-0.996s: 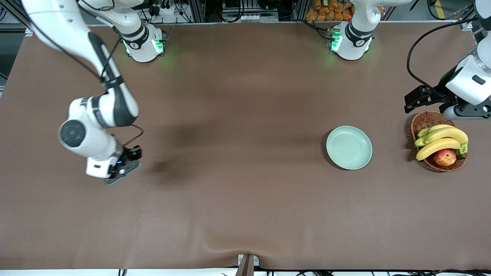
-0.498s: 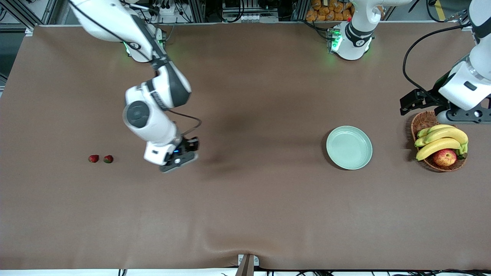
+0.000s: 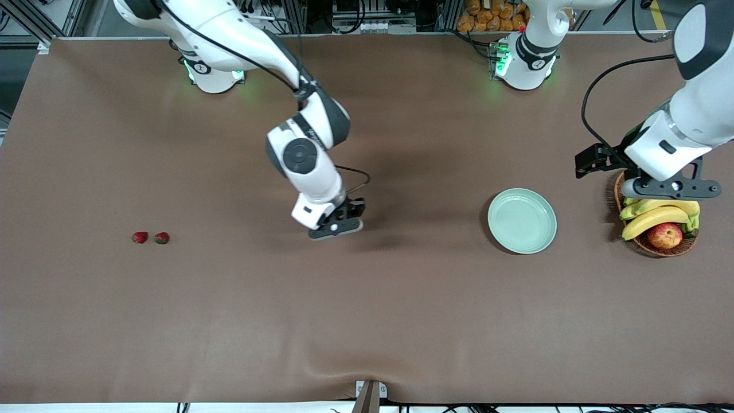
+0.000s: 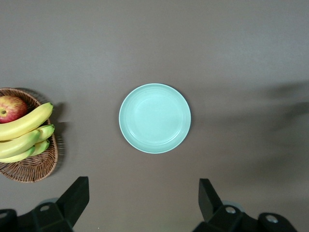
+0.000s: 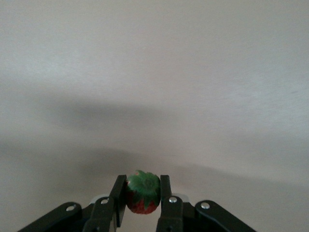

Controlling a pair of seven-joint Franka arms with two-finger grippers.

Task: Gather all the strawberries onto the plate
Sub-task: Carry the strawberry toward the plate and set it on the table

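Two strawberries (image 3: 140, 237) (image 3: 161, 237) lie on the brown tabletop (image 3: 367, 321) toward the right arm's end. They sit just beside each other in a short row running nine o'clock to three o'clock. They appear to be on their sides, with green showing on the one closer to three o'clock, but they are too small to tell which way their tips point.

At three o'clock from them, the right tool (image 3: 337, 226) hangs over bare tabletop, clenched on the third strawberry (image 5: 143, 192). The right wrist view shows the berry pinched between the two fingers. Its leafy cap is turned up toward the wrist and its red body is below, so its long axis appears close to upright, tip toward the tabletop.

The mint-green plate (image 3: 522, 221) waits empty at three o'clock from that tool, well apart from it. The step in hand looks like the carry. It should go best if the berry travels level toward three o'clock and stops over the middle of the plate. It should then come down low before the fingers part, since a round berry dropped from height could roll over the shallow rim. The soft fruit also calls for a grip no tighter than it needs.

Farther toward three o'clock, the left tool (image 3: 668, 186) waits with its fingers spread wide and holding nothing. It sits over the twelve o'clock rim of a wicker basket (image 3: 633, 180) that holds bananas (image 3: 659, 215) and an apple (image 3: 665, 235).
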